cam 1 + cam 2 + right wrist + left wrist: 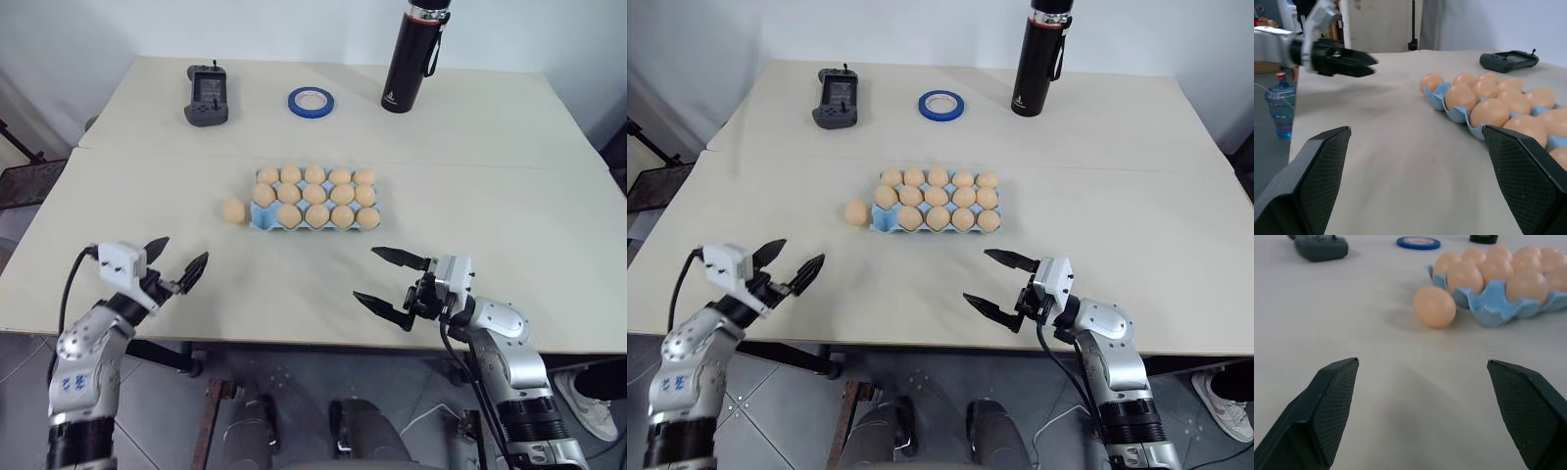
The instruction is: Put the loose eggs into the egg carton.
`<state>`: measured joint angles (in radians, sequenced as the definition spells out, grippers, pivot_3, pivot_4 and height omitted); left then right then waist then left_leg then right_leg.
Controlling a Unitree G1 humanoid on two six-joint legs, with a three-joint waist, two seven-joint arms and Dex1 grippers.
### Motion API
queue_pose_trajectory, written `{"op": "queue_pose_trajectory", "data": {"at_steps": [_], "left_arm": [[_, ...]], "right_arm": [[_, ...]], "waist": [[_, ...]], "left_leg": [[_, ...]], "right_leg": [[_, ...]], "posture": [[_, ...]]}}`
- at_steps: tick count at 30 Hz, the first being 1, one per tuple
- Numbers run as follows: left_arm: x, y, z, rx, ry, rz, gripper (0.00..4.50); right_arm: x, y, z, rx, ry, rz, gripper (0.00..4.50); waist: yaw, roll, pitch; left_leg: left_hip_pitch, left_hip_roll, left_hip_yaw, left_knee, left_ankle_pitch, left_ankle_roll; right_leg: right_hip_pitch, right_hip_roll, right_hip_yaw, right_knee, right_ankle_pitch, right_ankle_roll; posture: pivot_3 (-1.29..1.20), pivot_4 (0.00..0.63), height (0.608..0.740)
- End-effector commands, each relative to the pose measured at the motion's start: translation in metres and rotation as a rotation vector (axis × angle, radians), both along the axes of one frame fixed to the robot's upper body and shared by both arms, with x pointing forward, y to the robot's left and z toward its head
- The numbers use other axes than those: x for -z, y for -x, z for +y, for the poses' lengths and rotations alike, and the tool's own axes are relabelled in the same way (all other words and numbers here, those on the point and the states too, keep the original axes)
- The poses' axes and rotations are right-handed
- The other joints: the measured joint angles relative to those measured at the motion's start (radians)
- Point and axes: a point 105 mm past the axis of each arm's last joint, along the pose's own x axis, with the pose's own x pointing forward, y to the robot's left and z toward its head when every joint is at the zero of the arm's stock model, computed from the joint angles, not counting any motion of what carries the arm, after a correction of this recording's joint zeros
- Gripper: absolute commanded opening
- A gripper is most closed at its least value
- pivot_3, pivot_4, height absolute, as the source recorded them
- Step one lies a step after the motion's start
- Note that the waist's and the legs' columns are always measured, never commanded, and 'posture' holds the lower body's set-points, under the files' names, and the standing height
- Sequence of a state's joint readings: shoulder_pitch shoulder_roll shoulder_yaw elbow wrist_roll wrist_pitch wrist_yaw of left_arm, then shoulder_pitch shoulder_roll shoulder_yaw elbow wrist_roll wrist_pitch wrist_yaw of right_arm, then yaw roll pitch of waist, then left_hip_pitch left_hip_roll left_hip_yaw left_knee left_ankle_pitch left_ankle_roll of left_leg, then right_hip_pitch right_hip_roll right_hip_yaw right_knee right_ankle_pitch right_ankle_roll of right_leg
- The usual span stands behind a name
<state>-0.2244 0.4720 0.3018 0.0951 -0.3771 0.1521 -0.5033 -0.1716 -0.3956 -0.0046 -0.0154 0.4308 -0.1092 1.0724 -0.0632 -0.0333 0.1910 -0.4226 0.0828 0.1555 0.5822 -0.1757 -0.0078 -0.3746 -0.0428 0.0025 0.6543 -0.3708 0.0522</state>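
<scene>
One egg [232, 211] waits just left of the carton [263, 219].
Left gripper [177, 262] gapes, right gripper [391, 282] too, both empty; best straddle it squarely, squeeze gently.

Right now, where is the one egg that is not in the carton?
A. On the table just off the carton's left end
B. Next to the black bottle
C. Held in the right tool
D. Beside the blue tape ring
A. The loose egg lies on the table beside the left end of the egg carton, whose front-left cup is empty; both tools are open and empty.
</scene>
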Motion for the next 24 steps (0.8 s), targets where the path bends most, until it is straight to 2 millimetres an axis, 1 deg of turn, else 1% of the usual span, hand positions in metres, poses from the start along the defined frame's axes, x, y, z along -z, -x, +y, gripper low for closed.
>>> {"op": "queue_pose_trajectory", "data": {"at_steps": [1,5,7,9,11,14,15,20,23,24], "left_arm": [[-0.011,-0.027,-0.013,0.021,-0.001,-0.032,4.5],[-0.016,-0.056,-0.031,0.048,0.009,-0.034,4.5],[-0.018,-0.066,-0.041,0.055,0.01,-0.035,4.5],[-0.019,-0.076,-0.044,0.031,0.007,-0.027,4.5],[-0.019,-0.086,-0.042,-0.009,0.026,-0.011,4.5],[-0.016,-0.095,-0.041,-0.043,0.049,0.005,4.5],[-0.014,-0.097,-0.044,-0.036,0.048,0.018,4.5],[-0.004,-0.1,-0.051,-0.017,0.036,0.059,4.5],[0.001,-0.101,-0.051,-0.008,0.026,0.086,3.88],[0.002,-0.101,-0.051,-0.006,0.027,0.09,3.6]], "right_arm": [[-0.009,0.0,-0.004,0.009,0.001,-0.035,4.49],[-0.011,-0.003,-0.004,0.012,0.009,-0.042,4.49],[-0.012,-0.003,-0.004,0.014,0.009,-0.046,4.49],[-0.014,-0.004,-0.004,0.016,0.008,-0.049,4.49],[-0.014,-0.004,-0.004,0.021,0.006,-0.05,4.49],[-0.014,-0.004,-0.004,0.031,0.005,-0.052,4.49],[-0.015,-0.004,-0.005,0.035,0.003,-0.053,4.49],[-0.017,-0.005,-0.009,0.06,0.0,-0.059,4.49],[-0.019,-0.007,-0.009,0.068,-0.005,-0.063,4.5],[-0.019,-0.008,-0.009,0.068,-0.006,-0.063,4.5]], "waist": [[0.006,0.0,0.0],[0.007,0.0,0.0],[0.009,-0.001,0.0],[0.009,-0.001,0.0],[0.009,-0.001,0.001],[0.007,-0.002,0.001],[0.008,-0.002,0.001],[0.009,-0.002,0.001],[0.01,-0.002,0.001],[0.01,-0.002,0.001]], "left_leg": [[0.0,0.0,0.0,0.0,0.0,0.0],[0.0,0.0,0.001,0.002,0.001,0.002],[0.0,0.0,0.002,0.003,0.002,0.003],[0.0,0.001,0.002,0.004,0.002,0.003],[0.0,0.001,0.001,0.006,0.002,0.003],[0.0,0.001,0.001,0.007,0.002,0.003],[0.0,0.001,0.001,0.008,0.002,0.003],[-0.001,0.0,0.002,0.009,0.002,0.002],[-0.001,0.001,0.001,0.009,0.002,0.001],[-0.001,0.001,0.001,0.009,0.002,0.001]], "right_leg": [[0.0,0.0,0.0,0.0,0.0,0.0],[0.0,0.001,0.001,0.001,0.0,0.001],[0.0,0.002,0.001,0.002,0.0,0.002],[0.0,0.002,0.001,0.003,0.0,0.002],[0.0,0.002,0.001,0.004,0.0,0.002],[0.0,0.002,0.002,0.005,0.001,0.003],[0.0,0.002,0.001,0.005,0.001,0.003],[0.0,0.002,0.001,0.006,0.001,0.003],[0.0,0.002,0.001,0.006,0.001,0.003],[0.0,0.002,0.001,0.006,0.001,0.003]], "posture": [[0.0,0.15,0.74],[0.0,0.15,0.74],[0.0,0.15,0.74],[0.0,0.15,0.74],[0.0,0.15,0.74],[0.0,0.15,0.74],[0.0,0.15,0.74],[0.0,0.15,0.74],[0.0,0.15,0.74],[0.0,0.15,0.74]]}}
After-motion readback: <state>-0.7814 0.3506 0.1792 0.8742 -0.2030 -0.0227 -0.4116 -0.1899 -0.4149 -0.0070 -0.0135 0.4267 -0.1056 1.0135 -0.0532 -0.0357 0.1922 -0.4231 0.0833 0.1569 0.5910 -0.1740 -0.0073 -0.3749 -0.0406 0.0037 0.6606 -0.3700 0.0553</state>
